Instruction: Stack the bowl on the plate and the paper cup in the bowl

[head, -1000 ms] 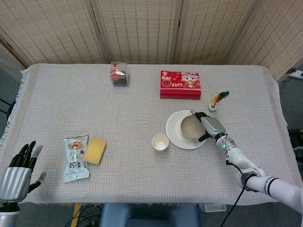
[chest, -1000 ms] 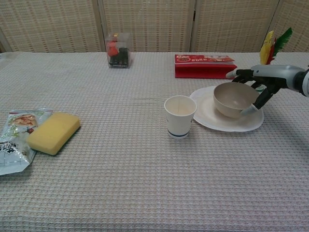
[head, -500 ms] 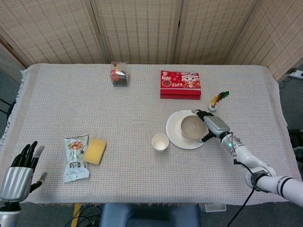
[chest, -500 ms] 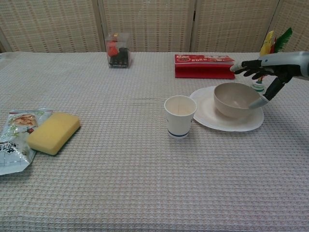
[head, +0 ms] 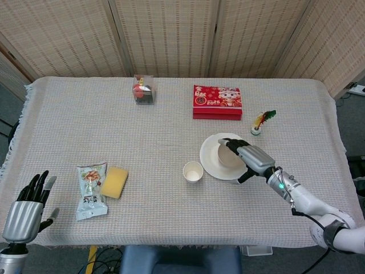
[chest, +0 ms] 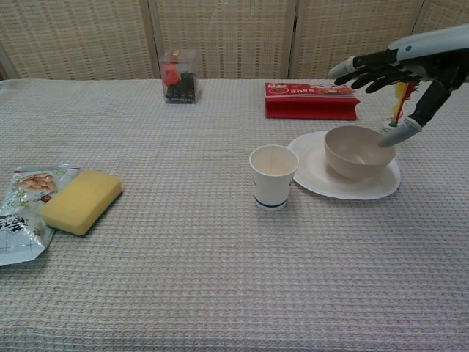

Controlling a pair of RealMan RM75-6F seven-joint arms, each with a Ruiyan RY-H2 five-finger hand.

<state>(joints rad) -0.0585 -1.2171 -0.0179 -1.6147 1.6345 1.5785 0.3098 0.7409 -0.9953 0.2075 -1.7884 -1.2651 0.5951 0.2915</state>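
The beige bowl [chest: 359, 152] sits on the white plate [chest: 322, 183] right of the table's middle. My right hand [chest: 392, 70] hovers above the bowl's far right side with fingers spread, holding nothing and apart from the rim. In the head view the same right hand [head: 250, 157] covers much of the bowl [head: 224, 157] on the plate [head: 208, 157]. Just left of the plate the paper cup [head: 193, 171] stands upright and empty, also seen in the chest view as the cup [chest: 272, 176]. My left hand [head: 25, 212] is open off the table's front left corner.
A yellow sponge [head: 114, 181] and a snack packet [head: 91, 190] lie front left. A red box [head: 217, 101] and a clear plastic box [head: 142, 90] sit at the back. A small feather toy [head: 262, 121] stands just behind the plate's right side.
My right hand has let go of the bowl, spread its fingers and risen above it. The bowl stays on the plate. The left hand barely shifted.
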